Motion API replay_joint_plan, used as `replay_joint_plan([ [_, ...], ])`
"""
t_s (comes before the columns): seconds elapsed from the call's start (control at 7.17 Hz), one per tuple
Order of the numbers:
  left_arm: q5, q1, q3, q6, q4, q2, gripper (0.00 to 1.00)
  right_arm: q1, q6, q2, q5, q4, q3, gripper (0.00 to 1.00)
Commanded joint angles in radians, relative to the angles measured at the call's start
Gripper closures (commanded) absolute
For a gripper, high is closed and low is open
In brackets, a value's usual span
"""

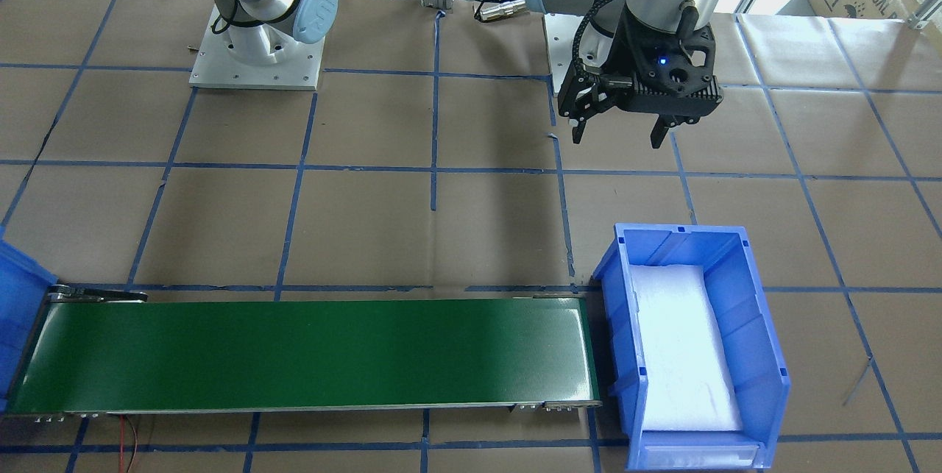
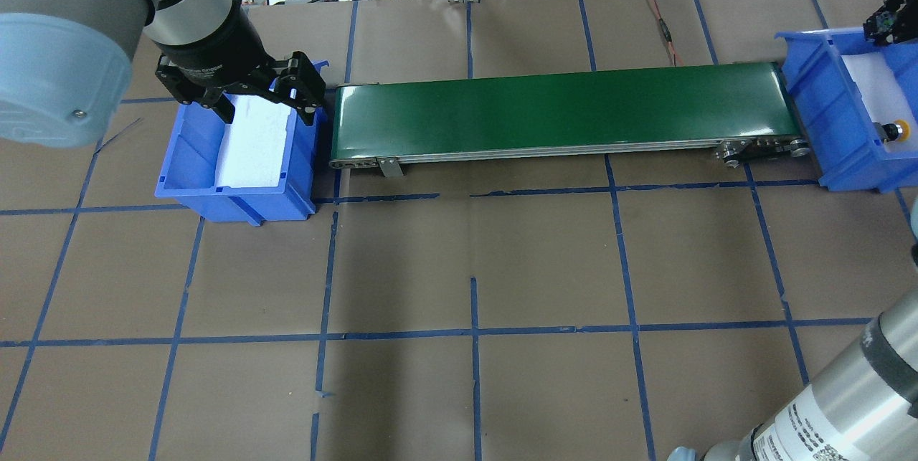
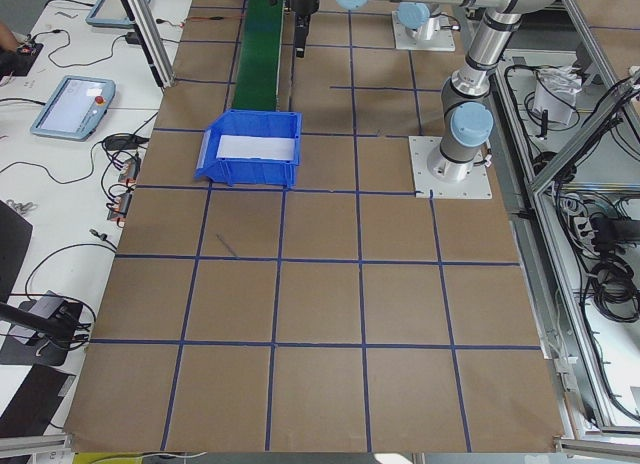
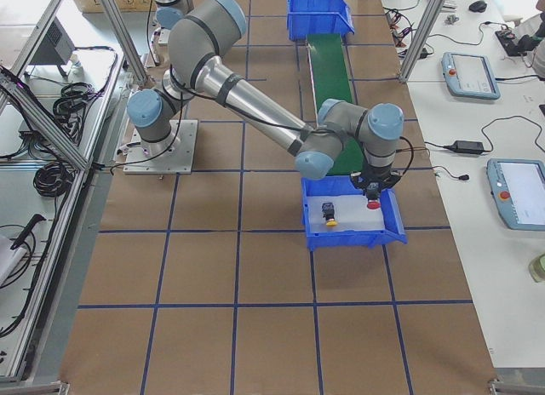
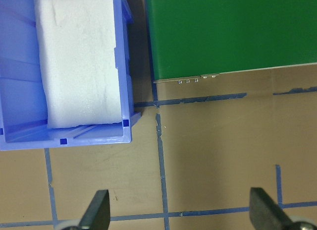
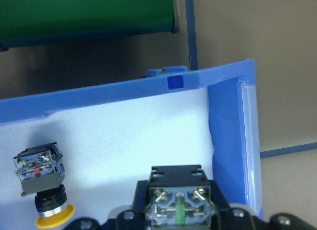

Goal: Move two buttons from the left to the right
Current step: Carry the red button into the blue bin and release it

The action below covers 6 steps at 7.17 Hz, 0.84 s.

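The yellow-capped button (image 6: 42,190) lies on its side on the white foam in the right blue bin (image 6: 124,86); it also shows in the overhead view (image 2: 896,130) and the exterior right view (image 4: 328,214). My right gripper (image 4: 372,191) is over that bin, shut on the red-capped button (image 4: 373,204), whose block body (image 6: 178,202) fills the bottom of the right wrist view. My left gripper (image 1: 622,131) is open and empty, above the table beside the left blue bin (image 2: 237,203), which holds only white foam.
A green conveyor belt (image 2: 559,110) runs between the two bins and carries nothing. The table is brown paper with a blue tape grid. The arm bases (image 1: 257,61) stand at the robot side.
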<state>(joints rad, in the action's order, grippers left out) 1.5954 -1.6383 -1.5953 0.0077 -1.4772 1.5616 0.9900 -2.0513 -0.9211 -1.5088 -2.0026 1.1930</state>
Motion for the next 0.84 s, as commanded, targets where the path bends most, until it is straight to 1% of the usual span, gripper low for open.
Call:
replay_joint_plan([
  [0.0, 0.0, 0.0, 0.0, 0.0, 0.0, 0.0, 0.0, -0.014, -0.004, 0.045, 0.001, 0.005, -0.003, 0.91],
  [0.42, 0.0, 0.0, 0.0, 0.0, 0.0, 0.001, 0.0, -0.013, -0.009, 0.1, -0.001, 0.018, -0.003, 0.88],
  [0.56, 0.0, 0.0, 0.0, 0.0, 0.0, 0.001, 0.0, -0.013, -0.007, 0.111, -0.001, 0.022, -0.006, 0.83],
  [0.7, 0.0, 0.0, 0.0, 0.0, 0.0, 0.0, 0.0, -0.013, -0.007, 0.113, -0.001, 0.024, -0.003, 0.65],
])
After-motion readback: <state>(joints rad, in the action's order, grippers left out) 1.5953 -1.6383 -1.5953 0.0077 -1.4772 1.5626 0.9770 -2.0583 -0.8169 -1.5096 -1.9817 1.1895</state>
